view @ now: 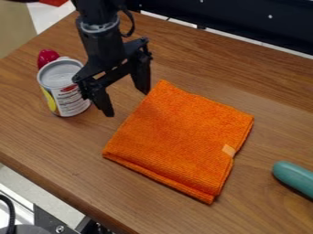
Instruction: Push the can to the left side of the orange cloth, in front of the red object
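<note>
Perhaps a lab; metal framing [240,22], cabling [8,211].

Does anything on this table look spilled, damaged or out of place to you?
Nothing stands out. The can stands upright beside the open black gripper, with no visible spill around it. The orange cloth lies folded, its layers only slightly uneven along the near edge, and I see no damage.
</note>
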Available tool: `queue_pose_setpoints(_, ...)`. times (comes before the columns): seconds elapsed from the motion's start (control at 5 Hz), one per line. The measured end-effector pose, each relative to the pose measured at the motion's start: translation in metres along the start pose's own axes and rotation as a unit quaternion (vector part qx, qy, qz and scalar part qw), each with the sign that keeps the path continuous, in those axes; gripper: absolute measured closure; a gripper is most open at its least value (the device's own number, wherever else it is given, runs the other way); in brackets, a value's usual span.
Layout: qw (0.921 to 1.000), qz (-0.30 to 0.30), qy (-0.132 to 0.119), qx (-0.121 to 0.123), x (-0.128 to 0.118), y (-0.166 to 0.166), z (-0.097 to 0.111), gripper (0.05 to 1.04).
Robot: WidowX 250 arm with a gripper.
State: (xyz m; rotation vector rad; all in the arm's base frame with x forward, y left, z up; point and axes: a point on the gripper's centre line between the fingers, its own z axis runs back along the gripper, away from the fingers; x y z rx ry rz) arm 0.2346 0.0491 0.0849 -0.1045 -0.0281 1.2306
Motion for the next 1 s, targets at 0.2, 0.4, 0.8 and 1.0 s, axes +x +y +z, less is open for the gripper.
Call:
queue_pose_setpoints(0.2,0.9992,-0.032,0.022,0.011,-0.007,0.004,0.001,0.089)
queue_pose_setpoints(0.4,0.9988,-0.041,0.026,0.006,-0.013,-0.002,0.003,0.089)
queue_pose_setpoints(0.8,0.9995,-0.023,0.023,-0.003,-0.021,-0.039,0.000,0.089)
queue_pose_setpoints(1.0,0.9998,-0.005,0.018,-0.010,-0.012,-0.057,0.000,0.089)
